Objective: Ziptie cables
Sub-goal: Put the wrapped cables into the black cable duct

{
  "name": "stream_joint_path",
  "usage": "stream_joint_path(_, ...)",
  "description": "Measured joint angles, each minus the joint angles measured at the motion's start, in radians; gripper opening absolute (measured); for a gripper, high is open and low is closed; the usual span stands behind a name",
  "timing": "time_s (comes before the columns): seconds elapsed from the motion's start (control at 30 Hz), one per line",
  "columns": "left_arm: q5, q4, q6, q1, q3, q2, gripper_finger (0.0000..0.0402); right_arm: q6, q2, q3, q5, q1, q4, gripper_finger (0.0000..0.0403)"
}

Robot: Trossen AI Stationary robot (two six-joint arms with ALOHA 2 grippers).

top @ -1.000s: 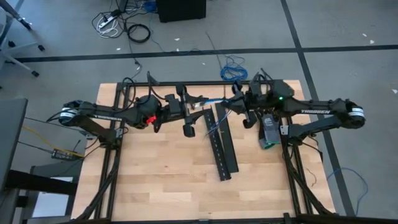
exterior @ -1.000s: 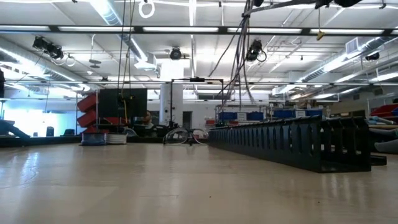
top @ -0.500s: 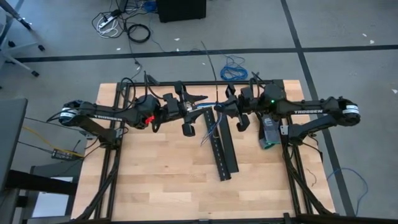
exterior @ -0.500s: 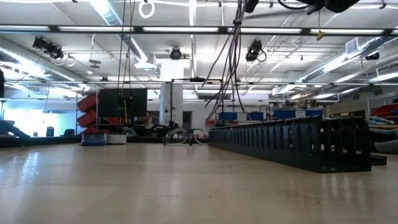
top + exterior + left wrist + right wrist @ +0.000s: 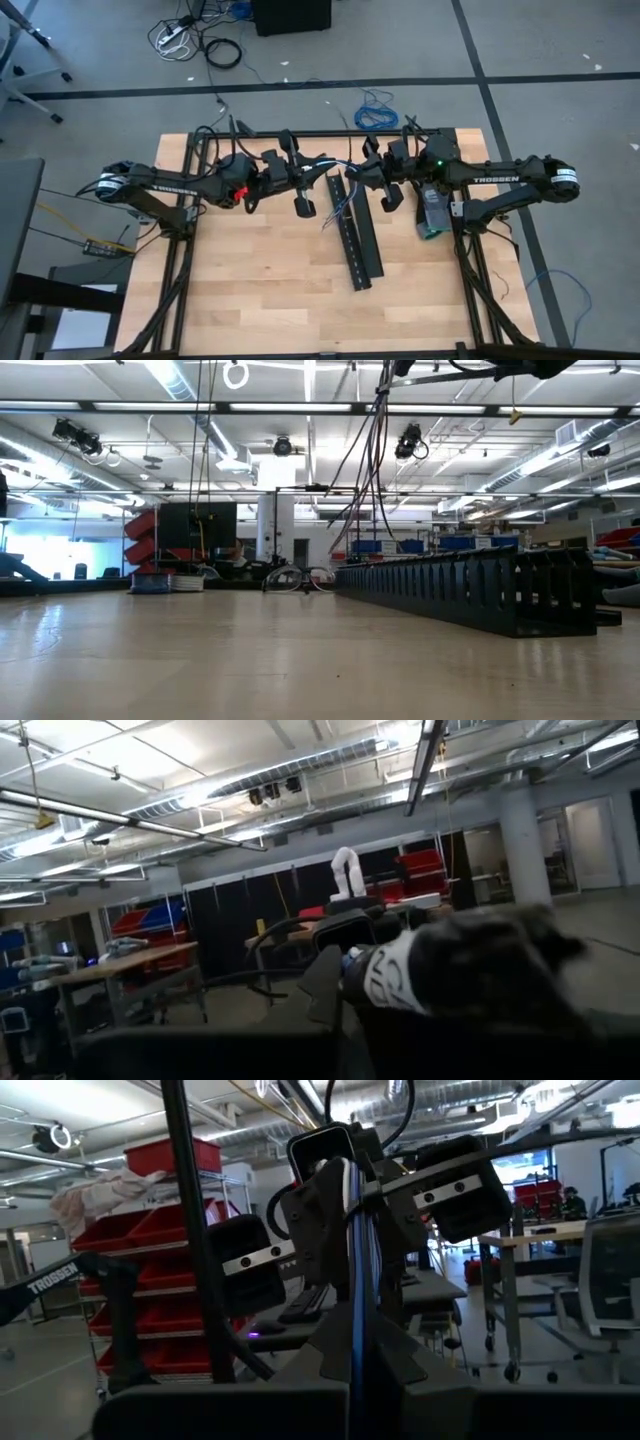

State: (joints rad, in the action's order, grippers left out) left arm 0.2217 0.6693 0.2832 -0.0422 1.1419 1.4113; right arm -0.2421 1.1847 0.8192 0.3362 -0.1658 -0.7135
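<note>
Now, upper middle of the high view: the left gripper (image 5: pixel 318 172) has its fingers pinched narrow on the cables (image 5: pixel 336 170), and just to its right the right gripper (image 5: pixel 352 172) clamps the same bundle, strands dangling over the tabletop (image 5: pixel 250 290); best held taut and level for cinching

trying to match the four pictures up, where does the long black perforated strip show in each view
High view: long black perforated strip lies on the wooden table, right of centre, running from between the two grippers toward the near edge.
Low view: the dark slotted wall at right, receding.
Left wrist view: not in it.
Right wrist view: not in it.
Shared landmark: the table surface under the strip.
</note>
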Motion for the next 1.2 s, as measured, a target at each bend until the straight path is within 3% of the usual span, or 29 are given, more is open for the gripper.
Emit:
stream_joint_path(0.2, -0.002, 0.018, 0.0, 0.0, 0.0, -0.001, 0.0003, 0.007, 0.0, 0.0, 0.028, 0.014, 0.006, 0.0032)
stream_joint_path(0.43, 0.002, 0.013, 0.013, 0.0, 0.0, -0.002, 0.0001, -0.04, 0.0, 0.0, 0.072, -0.002, 0.028, 0.0145)
stream_joint_path(0.6, 0.118, -0.037, 0.034, 0.004, 0.0, -0.009, 0.0001, -0.038, 0.0, 0.0, 0.105, -0.072, 0.089, 0.0231)
stream_joint_path(0.73, 0.254, -0.13, 0.045, 0.034, 0.0, -0.051, 0.0001, 0.018, 0.0, 0.0, 0.077, -0.155, 0.18, 0.0277)
stream_joint_path(0.9, 0.322, -0.261, 0.041, 0.081, 0.001, -0.109, 0.0, 0.096, 0.0, 0.0, -0.102, -0.234, 0.342, 0.0294)
stream_joint_path(1.0, 0.386, -0.368, 0.023, 0.118, 0.024, -0.143, 0.0, 0.054, 0.007, 0.0, -0.211, -0.256, 0.443, 0.0293)
stream_joint_path(1.1, 0.45, -0.49, 0.021, 0.156, 0.092, -0.148, 0.0, -0.082, 0.01, 0.0, -0.216, -0.247, 0.557, 0.0288)
stream_joint_path(1.2, 0.45, -0.599, 0.021, 0.207, 0.2, -0.131, 0.0, -0.169, 0.037, 0.0, -0.209, -0.181, 0.65, 0.0282)
